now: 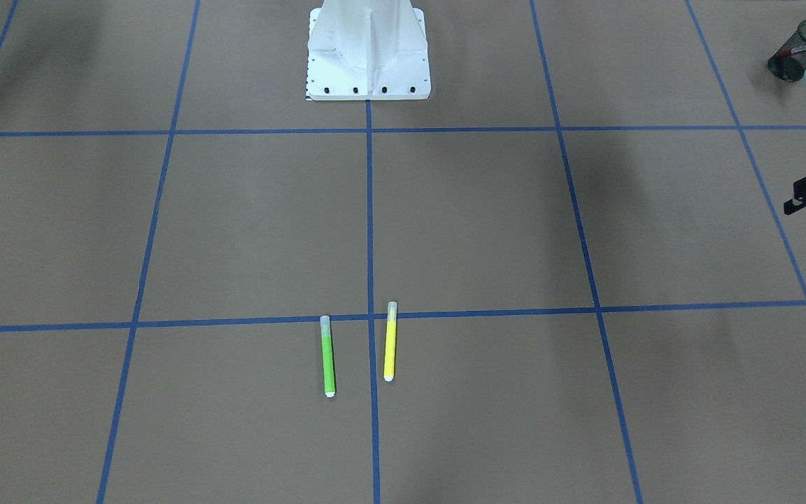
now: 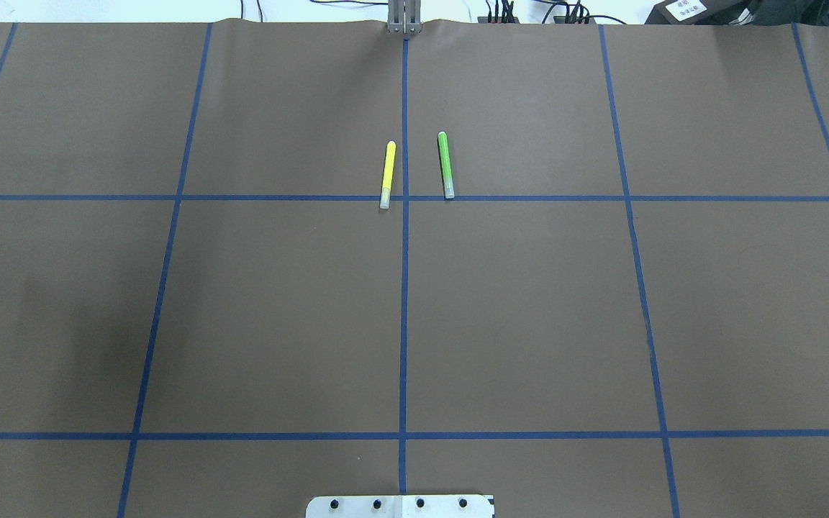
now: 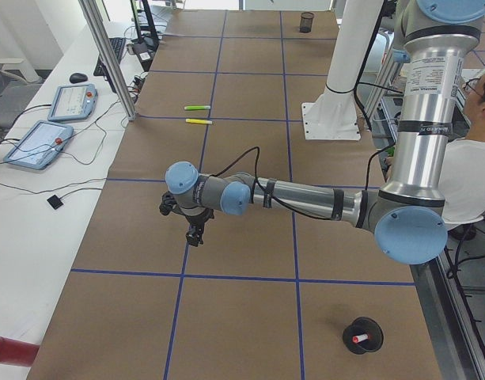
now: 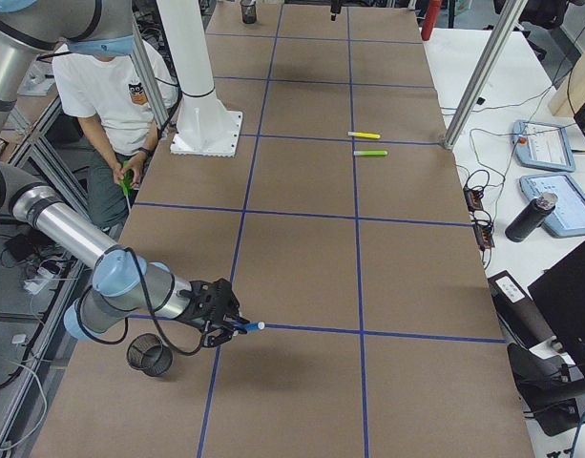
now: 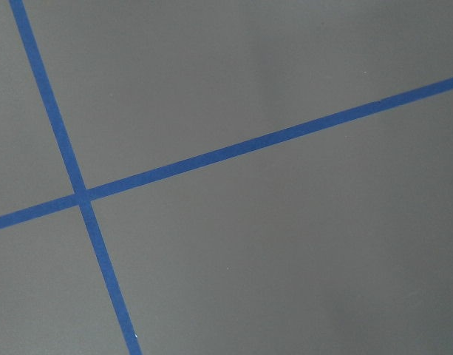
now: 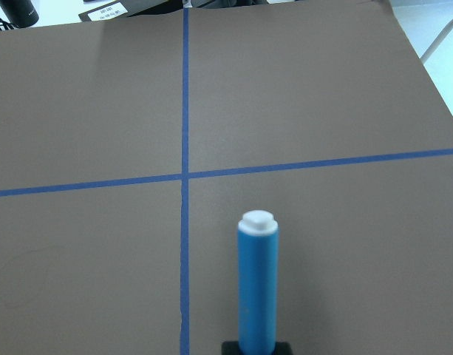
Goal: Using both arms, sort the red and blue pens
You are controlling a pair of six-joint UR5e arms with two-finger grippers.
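Tilted, aloft: blue pen; red pen inside black cup.

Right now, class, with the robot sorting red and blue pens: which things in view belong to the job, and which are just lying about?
Belong to the job:
blue pen, held in the right gripper
red pen, standing in the black cup
mesh cup, close to that gripper, likely a bin

Just lying about:
green pen
yellow pen, beside it

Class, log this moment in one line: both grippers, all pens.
right gripper: shut on blue pen | left gripper: above table, state unclear | red pen: in black cup | green pen, yellow pen: on table
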